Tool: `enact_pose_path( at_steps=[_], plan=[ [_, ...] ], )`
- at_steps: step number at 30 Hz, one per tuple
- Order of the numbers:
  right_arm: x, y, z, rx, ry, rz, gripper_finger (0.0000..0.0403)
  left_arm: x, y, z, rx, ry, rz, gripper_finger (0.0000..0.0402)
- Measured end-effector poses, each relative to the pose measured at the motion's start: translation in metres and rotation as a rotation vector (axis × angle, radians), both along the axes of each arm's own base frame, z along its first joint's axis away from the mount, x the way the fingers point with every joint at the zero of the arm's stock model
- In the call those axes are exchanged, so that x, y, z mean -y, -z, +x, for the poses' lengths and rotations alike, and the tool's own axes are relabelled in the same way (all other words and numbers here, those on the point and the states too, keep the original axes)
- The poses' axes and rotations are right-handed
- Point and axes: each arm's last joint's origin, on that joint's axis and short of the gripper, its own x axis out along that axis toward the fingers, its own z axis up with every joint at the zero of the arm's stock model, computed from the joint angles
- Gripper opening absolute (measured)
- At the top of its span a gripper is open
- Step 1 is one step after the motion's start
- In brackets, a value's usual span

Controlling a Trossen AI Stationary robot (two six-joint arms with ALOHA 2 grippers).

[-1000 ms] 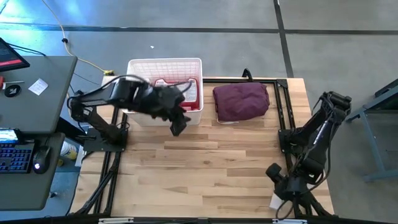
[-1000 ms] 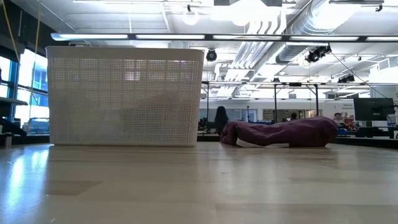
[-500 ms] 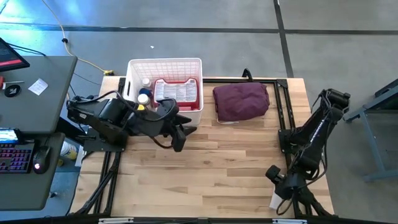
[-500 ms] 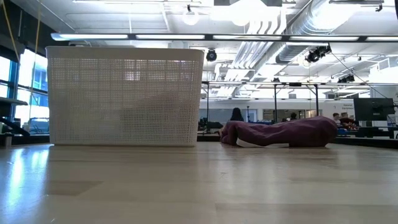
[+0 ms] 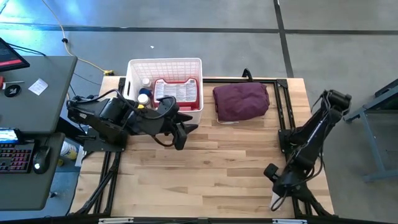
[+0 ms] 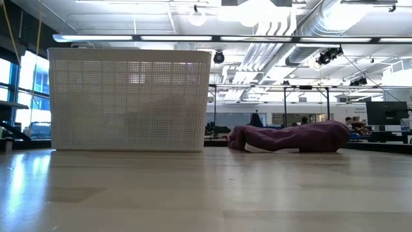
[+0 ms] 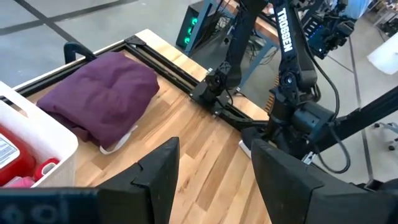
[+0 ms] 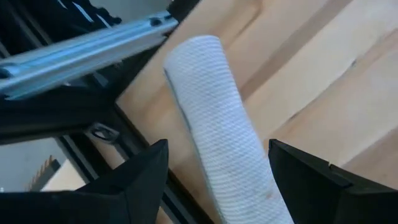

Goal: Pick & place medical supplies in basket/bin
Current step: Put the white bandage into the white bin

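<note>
The white lattice basket (image 5: 132,67) stands at the table's far left and also shows in the low view (image 6: 129,100). A red first-aid case (image 5: 177,92) and small bottles (image 5: 144,94) lie inside it. My left gripper (image 5: 180,134) hovers open just in front of the basket, with nothing between its fingers (image 7: 214,148). My right gripper (image 5: 277,186) is at the table's near right corner, open. Its fingers stand on either side of a white gauze roll (image 8: 217,118) without touching it. The roll lies on its side at the table's edge (image 5: 275,201).
A maroon cloth bundle (image 5: 241,101) lies to the right of the basket at the far edge, with a white edge showing beneath it (image 6: 286,138). A black metal frame (image 5: 283,112) runs along the table's right side. Bare wood lies across the middle and near left (image 5: 205,168).
My left arm has drawn back off the basket toward the near edge and risen higher, uncovering the bottles and the case. Its gripper now sits in front of the basket. The basket, the bundle and the roll have stayed put.
</note>
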Motion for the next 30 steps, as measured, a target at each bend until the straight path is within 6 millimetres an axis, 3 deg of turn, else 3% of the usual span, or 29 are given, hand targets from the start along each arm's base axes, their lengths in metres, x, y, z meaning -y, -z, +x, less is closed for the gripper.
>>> enact_pose_path(
  at_steps=[9,15,23,30],
  plan=[
    [0.011,-0.014,0.033,0.036,0.181,0.037,0.0266,0.0,0.0,0.0,-0.017,0.027,0.033,0.0231],
    [0.011,-0.015,0.034,0.0,0.213,0.069,0.0266,0.0,0.001,0.0,-0.032,0.054,0.068,0.0231],
    [-0.017,0.012,0.017,-0.177,0.111,0.049,0.0266,0.0,0.007,-0.003,-0.102,0.079,0.072,0.0231],
    [-0.035,0.033,0.024,-0.225,0.106,-0.035,0.0266,0.0,0.009,-0.005,-0.132,0.096,0.073,0.0231]
  ],
)
